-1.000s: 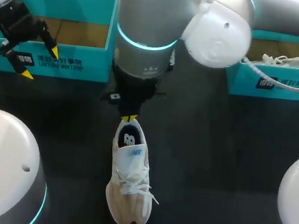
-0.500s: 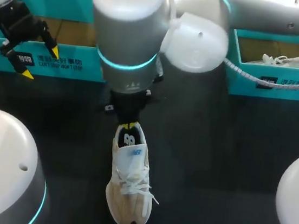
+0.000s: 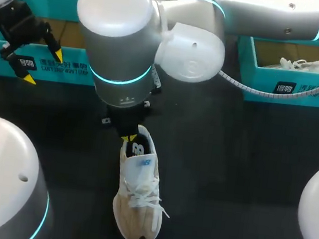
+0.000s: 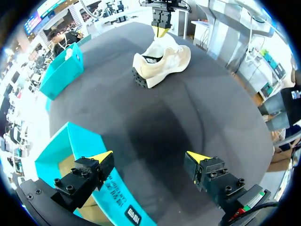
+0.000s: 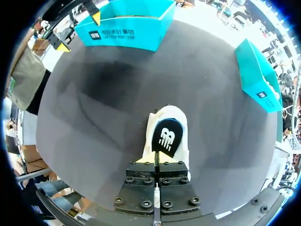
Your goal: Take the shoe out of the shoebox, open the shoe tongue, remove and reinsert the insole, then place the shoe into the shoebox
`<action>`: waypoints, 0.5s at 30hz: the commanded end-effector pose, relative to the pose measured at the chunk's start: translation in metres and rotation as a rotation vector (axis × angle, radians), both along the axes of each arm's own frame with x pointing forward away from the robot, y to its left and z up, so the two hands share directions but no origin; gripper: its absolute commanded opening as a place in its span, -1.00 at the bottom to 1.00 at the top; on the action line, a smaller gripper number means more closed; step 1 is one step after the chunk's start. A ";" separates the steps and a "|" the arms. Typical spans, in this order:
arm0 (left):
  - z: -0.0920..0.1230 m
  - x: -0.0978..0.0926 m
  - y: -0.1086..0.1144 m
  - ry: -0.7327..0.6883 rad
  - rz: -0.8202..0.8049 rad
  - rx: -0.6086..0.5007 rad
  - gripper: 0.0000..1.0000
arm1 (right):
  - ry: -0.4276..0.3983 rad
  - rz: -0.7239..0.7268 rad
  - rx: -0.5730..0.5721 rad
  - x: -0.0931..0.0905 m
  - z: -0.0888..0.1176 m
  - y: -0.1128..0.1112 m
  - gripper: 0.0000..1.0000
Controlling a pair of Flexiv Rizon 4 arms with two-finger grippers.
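Desk [image 3: 241, 164]: black top, carrying 2 teal boxes and 1 loose shoe.
Shoe [image 3: 136, 201]: cream and white trainer, upright on its sole near the middle of the desk, outside both boxes, its toe nearest the head camera and its heel towards the boxes.
Laces [image 3: 144, 196]: white, loose, spilling over the upper.
Insole [image 5: 165, 135]: black with a white mark, lying inside the shoe and seen through the opening just ahead of the right claw.
Left shoebox [image 3: 61, 68]: open-topped, with a brown cardboard floor showing, at the far left of the desk, well apart from the shoe.
Right shoebox [image 3: 303, 87]: open-topped, at the far right, holding a second pale shoe [image 3: 306, 64] with white laces.
Right arm [image 3: 187, 35]: we note it coming in from the right and reaching past the middle, its wrist above the shoe's heel.
Right claw [image 3: 128, 138]: fingers pressed together with no gap between them, tips at the heel rim of the shoe. We cannot tell whether any part of the rim is pinched between them.
Left claw [image 3: 43, 67]: fingers wide apart with nothing between them, hanging over the front wall of the left shoebox. In its own wrist view one finger sits above the box interior and the other above the bare desk.
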State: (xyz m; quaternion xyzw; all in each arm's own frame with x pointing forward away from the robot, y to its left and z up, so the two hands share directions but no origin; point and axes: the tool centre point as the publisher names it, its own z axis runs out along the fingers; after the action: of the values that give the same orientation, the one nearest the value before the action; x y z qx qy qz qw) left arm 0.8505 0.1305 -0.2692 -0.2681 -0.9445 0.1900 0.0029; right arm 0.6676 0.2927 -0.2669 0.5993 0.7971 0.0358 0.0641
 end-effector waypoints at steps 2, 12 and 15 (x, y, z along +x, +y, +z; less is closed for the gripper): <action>0.001 -0.001 0.000 0.000 0.000 0.003 1.00 | -0.028 -0.033 -0.031 0.005 -0.020 -0.004 -1.00; 0.001 -0.001 0.000 0.000 0.000 0.003 1.00 | -0.047 -0.078 -0.042 0.009 -0.044 -0.005 -1.00; 0.001 -0.001 0.000 0.000 0.000 0.003 1.00 | -0.047 -0.078 -0.042 0.009 -0.044 -0.005 -1.00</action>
State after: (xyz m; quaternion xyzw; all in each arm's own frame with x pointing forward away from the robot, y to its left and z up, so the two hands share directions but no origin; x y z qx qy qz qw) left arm 0.8505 0.1306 -0.2693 -0.2682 -0.9444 0.1900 0.0030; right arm 0.6768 0.2869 -0.3107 0.6277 0.7719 0.0303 0.0963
